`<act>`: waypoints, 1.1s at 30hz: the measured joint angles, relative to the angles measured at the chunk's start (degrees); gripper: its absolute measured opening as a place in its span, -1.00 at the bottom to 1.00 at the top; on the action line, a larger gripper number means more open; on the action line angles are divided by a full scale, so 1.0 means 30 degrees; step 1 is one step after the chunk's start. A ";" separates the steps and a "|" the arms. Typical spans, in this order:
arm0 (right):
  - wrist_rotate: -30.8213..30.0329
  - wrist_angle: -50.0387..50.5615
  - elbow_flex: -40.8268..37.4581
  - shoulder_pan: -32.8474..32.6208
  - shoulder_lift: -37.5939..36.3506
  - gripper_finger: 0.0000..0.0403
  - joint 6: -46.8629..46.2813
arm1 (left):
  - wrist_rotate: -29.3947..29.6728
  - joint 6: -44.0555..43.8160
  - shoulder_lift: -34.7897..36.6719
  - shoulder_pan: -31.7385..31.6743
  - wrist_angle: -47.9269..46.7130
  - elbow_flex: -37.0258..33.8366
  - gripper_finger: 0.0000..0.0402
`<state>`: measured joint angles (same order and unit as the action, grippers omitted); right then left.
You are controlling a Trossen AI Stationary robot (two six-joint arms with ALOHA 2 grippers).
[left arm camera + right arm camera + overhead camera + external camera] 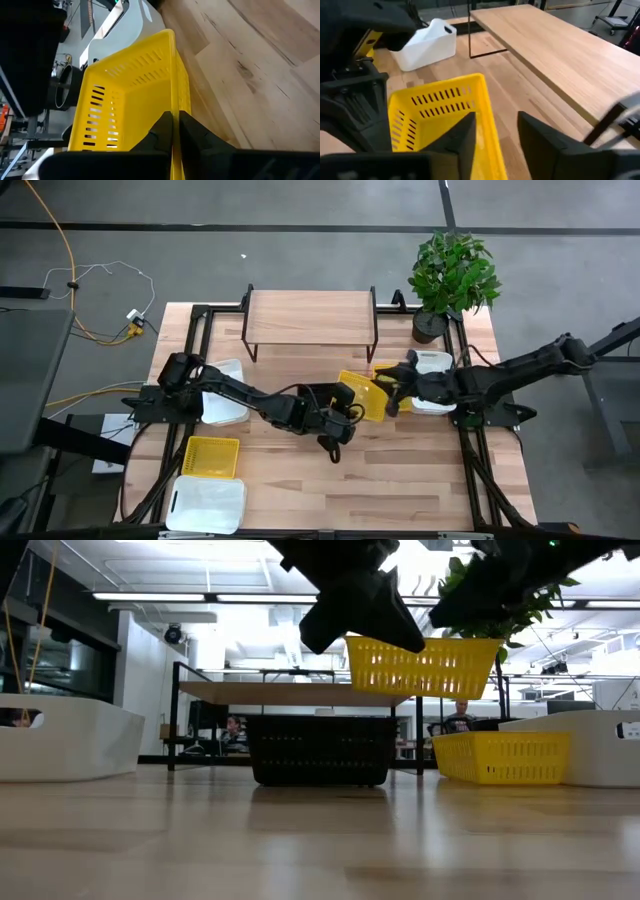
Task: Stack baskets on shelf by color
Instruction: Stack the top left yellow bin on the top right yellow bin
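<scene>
1. Counter point(400, 480): light wood, seen whole only in the high view; both arms meet near its middle, in front of the shelf.
2. Shelf point(310, 317): wooden top on black legs at the far edge, nothing on top in the high view. Low view shows a black basket point(320, 750) standing on the counter in front of the shelf; the high view hides it under the arms.
3. White baskets: one at the near left corner point(207, 505), one mid-left point(222, 392) partly under the left arm, one on the right point(433, 365) by the right arm. Low view shows only their side walls at either edge.
4. Lifted yellow basket point(362, 395): held between the two hands, just right of centre. Low view shows it clear of the counter, level with the shelf top point(424, 665); high view cannot show that height.
5. Other yellow baskets: one flat on the counter at front left point(212, 456); low view shows another on the counter at right point(500, 757).
6. Left hand point(175, 131): fingers pinched tight on the lifted basket's wall, one each side; only its wrist view shows this.
7. Right hand point(496, 131): fingers spread apart, straddling the basket rim point(487, 125), not visibly clamped.
8. Potted plant point(452, 275): far right corner of the counter.
</scene>
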<state>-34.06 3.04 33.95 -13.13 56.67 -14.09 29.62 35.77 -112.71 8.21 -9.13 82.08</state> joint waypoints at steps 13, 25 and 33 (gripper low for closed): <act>-0.0717 0.0708 0.1557 0.1486 0.4143 -0.09 0.0767 | 0.0052 -0.0030 0.0000 0.0136 -0.0007 0.0000 -1.00; 0.3082 0.1656 0.1553 0.2630 0.4276 -0.13 -0.0182 | 0.0142 0.0000 0.0007 0.0136 0.0118 0.0000 -1.00; 0.2776 0.1648 0.1553 0.2637 0.4276 -0.66 -0.0269 | 0.0220 -0.0299 0.0007 0.0136 0.0163 0.0000 -0.98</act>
<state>-25.74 7.99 38.61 -5.21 69.49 -14.89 30.28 34.87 -112.68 8.62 -8.64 82.08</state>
